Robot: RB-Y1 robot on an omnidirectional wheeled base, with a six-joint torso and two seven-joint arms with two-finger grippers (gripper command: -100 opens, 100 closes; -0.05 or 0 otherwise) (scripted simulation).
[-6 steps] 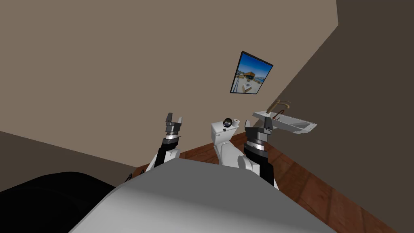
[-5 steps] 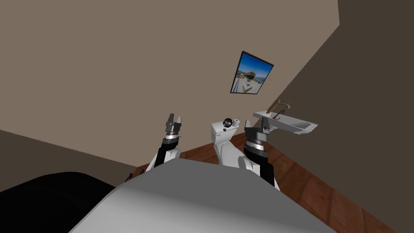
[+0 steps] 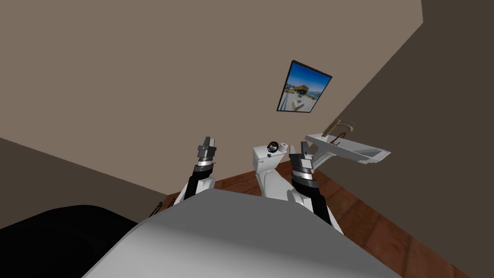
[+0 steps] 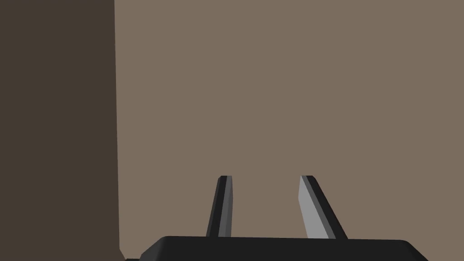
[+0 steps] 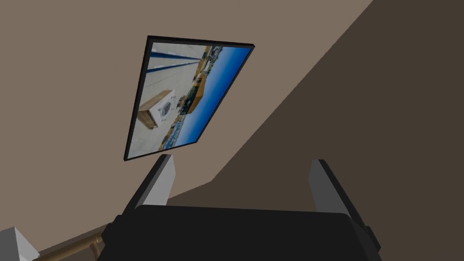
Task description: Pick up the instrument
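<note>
Now at a room corner with a toilet. Logged left gripper (image 3: 209,140) raised, pointing at bare wall. Read its fingers (image 4: 225,204) as partly spread, with a narrower gap than the right pair's, pinching nothing. Logged right gripper (image 3: 301,147) raised likewise. Read its fingers (image 5: 164,181) as spread wide, with nothing between them.

Located instrument (image 3: 273,146): small, dark, round, with a shiny face; cannot tell the kind. Found it resting on toilet tank (image 3: 263,161), between the 2 grippers in head view, nearer the right gripper than the left, beyond both and touching neither. Noted white roll (image 3: 284,145) on same tank lid, just beside instrument, on the side toward right gripper.

Noted white sink (image 3: 359,149) with bronze faucet (image 3: 340,128) past right gripper, on its outer side, away from left gripper. Noted framed picture (image 3: 304,87) on wall above right gripper, well above instrument. Seen reddish wood floor (image 3: 376,227) beneath tank and sink. Marked black area (image 3: 58,231) low down, on left gripper's outer side.
</note>
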